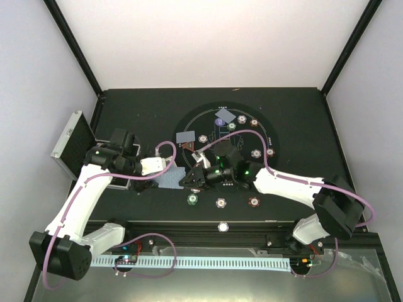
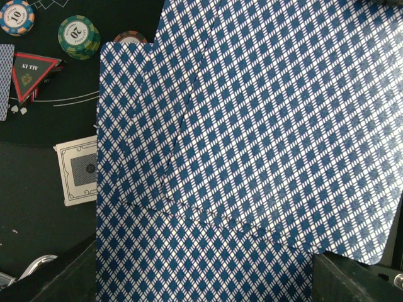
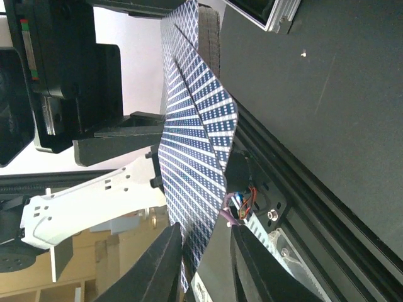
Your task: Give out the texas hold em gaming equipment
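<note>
My left gripper (image 1: 154, 167) is shut on a fan of blue-checked playing cards (image 1: 170, 179). That fan (image 2: 252, 157) fills the left wrist view between the fingers. My right gripper (image 1: 190, 180) reaches the fan's right edge. In the right wrist view the cards (image 3: 195, 145) stand edge-on, their lower edge between the two dark fingers (image 3: 157, 264) of the right gripper (image 3: 206, 228), which is still open around them. Striped poker chips (image 1: 192, 199) lie around the round mat, with loose cards (image 1: 184, 136) and a red triangle marker (image 2: 31, 72).
The silver ribbed case (image 1: 69, 143) stands open at the far left edge. More chips (image 2: 79, 36) and a bordered card (image 2: 79, 170) lie left of the fan. A white disc (image 1: 223, 226) sits on the front rail. The black frame rail (image 3: 315, 189) runs close under the right gripper.
</note>
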